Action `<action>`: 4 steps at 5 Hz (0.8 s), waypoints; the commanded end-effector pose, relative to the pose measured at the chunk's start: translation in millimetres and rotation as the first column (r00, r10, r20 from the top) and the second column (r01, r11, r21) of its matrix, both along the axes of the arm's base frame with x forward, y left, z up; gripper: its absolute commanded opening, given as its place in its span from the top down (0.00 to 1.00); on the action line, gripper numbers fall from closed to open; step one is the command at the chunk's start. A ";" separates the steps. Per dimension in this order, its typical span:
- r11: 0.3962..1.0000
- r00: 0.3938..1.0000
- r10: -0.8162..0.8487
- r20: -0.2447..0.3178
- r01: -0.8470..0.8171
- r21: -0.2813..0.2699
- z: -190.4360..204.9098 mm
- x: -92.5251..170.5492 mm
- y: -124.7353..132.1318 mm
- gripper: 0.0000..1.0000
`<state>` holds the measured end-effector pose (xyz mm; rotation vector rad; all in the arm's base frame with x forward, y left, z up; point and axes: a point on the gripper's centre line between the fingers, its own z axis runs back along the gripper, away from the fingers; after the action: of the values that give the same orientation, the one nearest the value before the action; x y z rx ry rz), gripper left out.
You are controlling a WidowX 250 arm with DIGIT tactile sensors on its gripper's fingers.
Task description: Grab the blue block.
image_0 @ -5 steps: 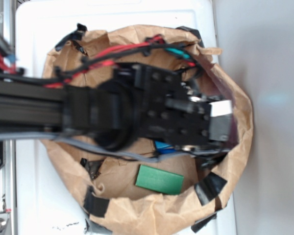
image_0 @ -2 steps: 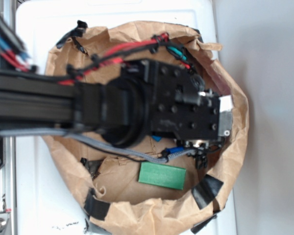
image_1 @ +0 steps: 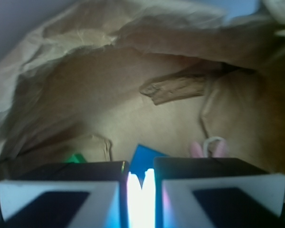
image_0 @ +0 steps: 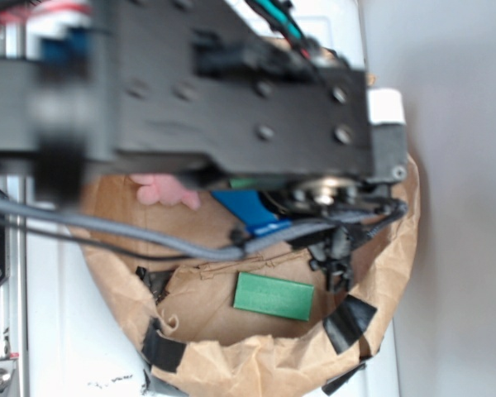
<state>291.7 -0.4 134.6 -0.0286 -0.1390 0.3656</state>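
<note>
While tool (image_1: pixel 141 183) seems close to blue block (image_1: pixel 143 160), pink bunny (image_0: pixel 167 190) & green block (image_0: pixel 274 296) sit nearby.

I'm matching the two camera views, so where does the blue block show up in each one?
Exterior: the blue block sits centre, half hidden under the black arm.
Wrist: low centre, a blue corner above the hand.
Shared landmark: the pink plush bunny beside it.

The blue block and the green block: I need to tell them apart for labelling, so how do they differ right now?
The blue block is bright blue and mostly hidden under the arm; the green block is dark green and in full view. In the wrist view the blue block sits beyond the fingers of the gripper, and the green block also lies loose on the paper bag. Both look like flat blocks.
</note>
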 end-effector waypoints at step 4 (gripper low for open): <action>0.978 0.962 -0.206 0.177 0.201 0.049 -26.8 -4.1 29.2 0.00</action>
<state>281.0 17.1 88.6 -0.0447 -0.2410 0.1494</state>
